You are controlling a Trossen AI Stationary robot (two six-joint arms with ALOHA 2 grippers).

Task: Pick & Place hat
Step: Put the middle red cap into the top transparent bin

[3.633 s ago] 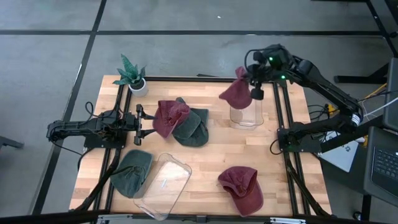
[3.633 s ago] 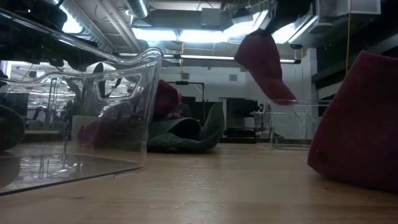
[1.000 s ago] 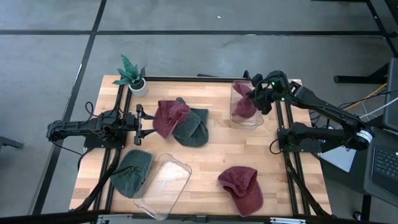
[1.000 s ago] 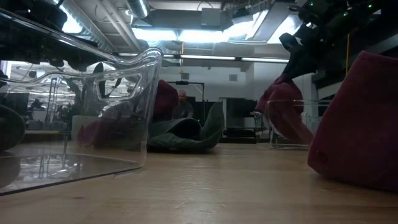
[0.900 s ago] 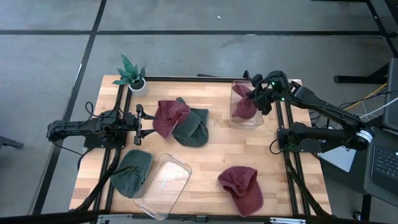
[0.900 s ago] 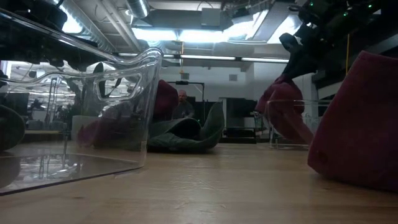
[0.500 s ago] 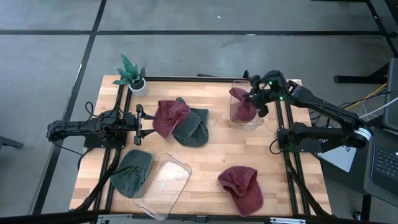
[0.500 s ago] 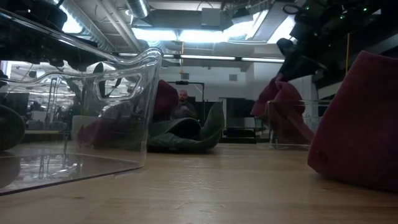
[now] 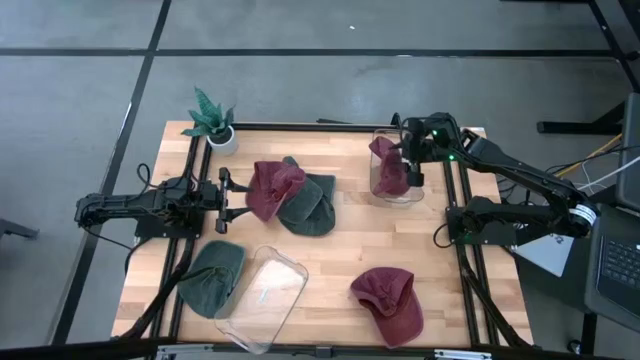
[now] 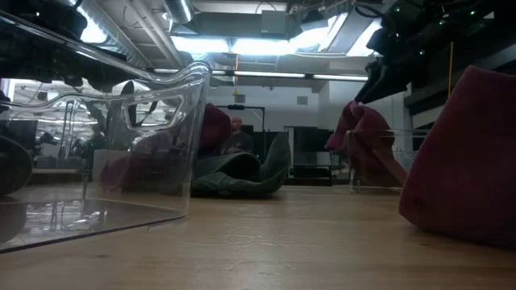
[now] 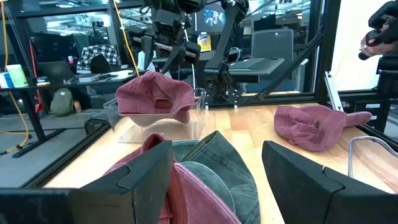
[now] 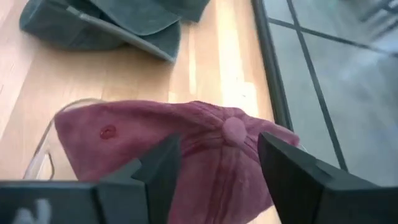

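Toward the upper right of the high view, the right gripper [image 9: 411, 160] stood directly over the clear bin [image 9: 397, 190] at the counter's [image 9: 350, 250] far right edge. The maroon hat [image 9: 389, 166] lay draped in and over that bin, immediately below and slightly to the picture's left of the gripper. In the right wrist view the hat [image 12: 205, 149] filled the space beneath the two fingers, its crown button showing between them and the fabric spreading across the frame; its brim end could not be made out. The fingers stood spread apart with nothing clamped between them, and no contact with the cloth could be confirmed. The hat appeared released and resting on the bin, which the low view supported: the hat [image 10: 363, 133] hung on the bin's rim with the gripper above it.

At the left of the high view, the left gripper [image 9: 222, 197] waited with fingers wide open, empty, pointing at the pile of maroon and green hats [image 9: 292, 195] just beside it.

Judgement: the right arm was by far the nearer to the placed hat, and its clearest path away seemed to be straight up, off the bin.
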